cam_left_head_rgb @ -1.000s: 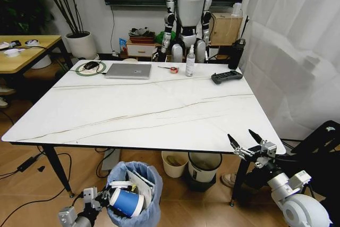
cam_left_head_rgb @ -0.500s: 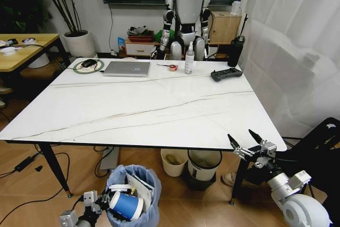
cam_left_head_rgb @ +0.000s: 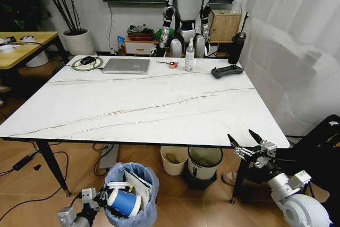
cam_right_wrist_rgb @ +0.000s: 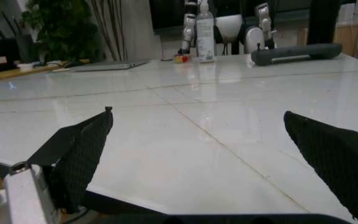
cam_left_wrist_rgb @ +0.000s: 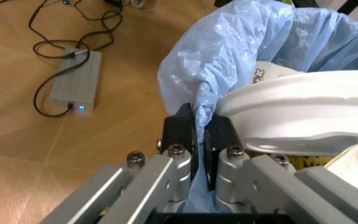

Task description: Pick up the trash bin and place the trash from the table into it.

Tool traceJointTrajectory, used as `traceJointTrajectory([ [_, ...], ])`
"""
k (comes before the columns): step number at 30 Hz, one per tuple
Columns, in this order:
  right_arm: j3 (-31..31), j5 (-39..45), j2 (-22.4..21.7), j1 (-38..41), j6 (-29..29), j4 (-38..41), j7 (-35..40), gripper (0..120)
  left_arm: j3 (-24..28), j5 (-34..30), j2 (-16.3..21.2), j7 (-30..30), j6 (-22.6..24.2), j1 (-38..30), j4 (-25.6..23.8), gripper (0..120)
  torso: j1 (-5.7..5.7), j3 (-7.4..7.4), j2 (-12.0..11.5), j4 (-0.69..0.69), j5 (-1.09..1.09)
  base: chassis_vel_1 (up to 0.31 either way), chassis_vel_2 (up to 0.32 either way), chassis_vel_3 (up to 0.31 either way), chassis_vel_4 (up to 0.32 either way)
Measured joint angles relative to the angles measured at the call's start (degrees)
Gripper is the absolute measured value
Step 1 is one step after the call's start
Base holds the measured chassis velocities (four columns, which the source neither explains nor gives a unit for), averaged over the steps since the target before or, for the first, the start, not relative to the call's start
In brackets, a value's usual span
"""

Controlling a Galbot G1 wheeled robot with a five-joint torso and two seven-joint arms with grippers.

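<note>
Bin status: I am seeing the small round trash bin lined with a crinkled light-blue plastic bag (cam_left_head_rgb: 130, 195) sitting low on the wooden floor (cam_left_head_rgb: 32, 195), in front of the near edge of the large white marble-look bench with slim black legs (cam_left_head_rgb: 143, 104). My left tool (cam_left_head_rgb: 94, 201) is gripping it at its left rim; in the left wrist view the two black fingers (cam_left_wrist_rgb: 180, 133) are clamped shut on a fold of the blue bag (cam_left_wrist_rgb: 223, 56). Trash is lying inside the bin: a blue-white paper cup (cam_left_head_rgb: 123, 203) on its side and pale paper (cam_left_head_rgb: 139, 183) behind it.

My right tool (cam_left_head_rgb: 245, 141) is hovering at the bench's near right corner, its fingers spread wide and holding nothing.

At the far end of the bench I am reading a grey laptop (cam_left_head_rgb: 126, 66), a clear spray bottle (cam_left_head_rgb: 189, 55) and a dark handheld controller (cam_left_head_rgb: 227, 70).

Under the bench, a cream bucket-like bin (cam_left_head_rgb: 174, 160) is standing just beside a white bin on a black base (cam_left_head_rgb: 204, 162).
</note>
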Motion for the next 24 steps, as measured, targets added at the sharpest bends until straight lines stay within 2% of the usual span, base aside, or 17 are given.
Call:
traceJointTrajectory([
  [2, 1.6, -0.3, 1.9, -0.1, 0.2, -0.1, -0.1, 100, -0.4, -0.4, 0.2, 0.0, 0.0, 0.0, 0.0, 0, -0.34, -0.39, -0.7, -0.03, -0.01, 0.000, 0.000, 0.000, 0.000],
  [6, 4.3, -0.9, 4.4, -0.2, 0.8, -0.4, -0.4, 100, -0.6, -0.8, 0.3, 0.0, 0.0, 0.0, -0.1, 0, -0.75, -0.86, -1.6, 0.00, 0.00, 0.000, 0.000, 0.000, 0.000],
  [9, 10.3, -2.3, 10.0, -0.5, 2.3, -1.3, -1.3, 100, -0.8, -1.1, 0.5, 0.0, 0.0, -0.3, 0.0, 0, -1.23, -1.54, -2.8, -0.01, 0.01, 0.000, 0.000, 0.000, 0.000],
  [10, 10.3, -2.3, 10.0, -0.5, 2.3, -1.3, -1.3, 100, -0.8, -1.1, 0.5, 0.0, 0.0, -0.3, 0.0, 0, -1.23, -1.54, -2.8, -0.01, 0.01, 0.000, 0.000, 0.000, 0.000],
  [13, 15.7, -3.5, 15.0, -0.8, 3.7, -2.1, -2.0, 100, -0.8, -1.7, 0.7, -0.1, 0.3, -1.0, 0.3, 0, -1.65, -2.06, -3.7, -0.02, 0.00, 0.000, 0.000, 0.000, 0.000],
  [14, 15.9, -3.5, 15.2, -0.8, 3.7, -2.1, -2.1, 100, -0.8, -1.7, 0.7, -0.1, 0.3, -1.1, 0.3, 0, -1.66, -2.08, -3.7, -0.02, 0.00, 0.000, 0.000, 0.000, 0.000],
  [16, 20.7, -4.6, 19.7, -1.0, 4.9, -2.8, -2.8, 100, -0.7, -1.9, 0.9, -0.2, 0.7, -1.7, 0.7, 0, -2.07, -2.55, -4.6, -0.02, 0.00, 0.000, 0.000, 0.000, 0.000],
  [17, 20.7, -4.6, 19.7, -1.0, 4.9, -2.8, -2.8, 100, -0.7, -1.9, 0.9, -0.2, 0.7, -1.7, 0.7, 0, -2.07, -2.55, -4.6, -0.02, 0.00, 0.000, 0.000, 0.000, 0.000],
  [24, 30.8, -7.0, 29.3, -1.6, 7.4, -4.3, -4.2, 100, -0.7, -2.1, 0.9, -0.4, 1.2, -2.7, 1.1, 0, -3.00, -3.74, -6.7, -0.03, 0.00, 0.000, 0.000, 0.000, 0.000],
])
